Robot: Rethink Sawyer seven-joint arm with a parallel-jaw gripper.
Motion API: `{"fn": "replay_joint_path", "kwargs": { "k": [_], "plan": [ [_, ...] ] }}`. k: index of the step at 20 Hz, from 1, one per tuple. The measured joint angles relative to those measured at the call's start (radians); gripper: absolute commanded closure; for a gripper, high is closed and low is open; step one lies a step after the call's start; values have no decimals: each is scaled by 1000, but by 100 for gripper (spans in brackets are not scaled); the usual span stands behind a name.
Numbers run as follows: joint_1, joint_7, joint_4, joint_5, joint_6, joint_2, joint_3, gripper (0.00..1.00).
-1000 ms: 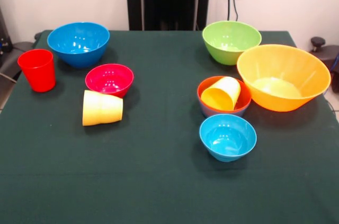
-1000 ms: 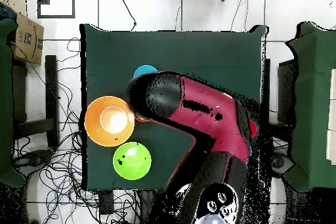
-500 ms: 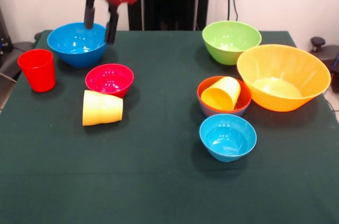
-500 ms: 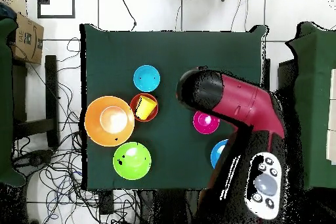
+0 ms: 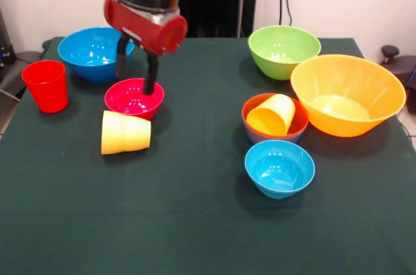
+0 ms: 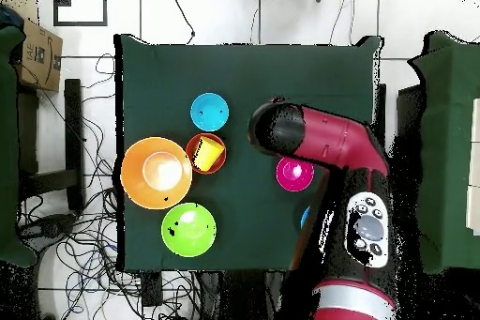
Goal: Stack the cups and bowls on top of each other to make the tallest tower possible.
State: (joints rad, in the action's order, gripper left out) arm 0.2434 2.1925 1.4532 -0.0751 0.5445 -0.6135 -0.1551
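My gripper (image 5: 135, 82) is open and hangs high in front of the crimson bowl (image 5: 134, 97), with both fingertips well above the table. In front of that bowl a yellow cup (image 5: 125, 132) lies on its side. The red cup (image 5: 45, 85) stands upright at the left, and the medium blue bowl (image 5: 96, 52) is behind it. On the right, a second yellow cup (image 5: 272, 114) lies tilted inside the orange-red bowl (image 5: 255, 107). The light-blue bowl (image 5: 279, 168), lime green bowl (image 5: 284, 51) and large yellow-orange bowl (image 5: 347, 93) stand singly. In the overhead view the arm (image 6: 319, 143) hides the gripper.
The green cloth table (image 5: 195, 223) carries everything. In the overhead view the crimson bowl (image 6: 294, 174) shows beside the arm, and the large yellow-orange bowl (image 6: 157, 172), green bowl (image 6: 188, 229) and light-blue bowl (image 6: 209, 111) cluster at the left.
The arm came into the front view from above. Its open gripper moved down, to high in front of the crimson bowl. No bowl or cup has moved.
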Motion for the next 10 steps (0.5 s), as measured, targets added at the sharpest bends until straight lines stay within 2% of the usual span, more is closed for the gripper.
{"fn": "replay_joint_path", "kwargs": {
  "k": [7, 10],
  "plan": [
    [-53, 0, 0, -19, -9, 34, -2, 0],
    [-97, 0, 0, -19, -26, 51, -7, 0]
  ]
}}
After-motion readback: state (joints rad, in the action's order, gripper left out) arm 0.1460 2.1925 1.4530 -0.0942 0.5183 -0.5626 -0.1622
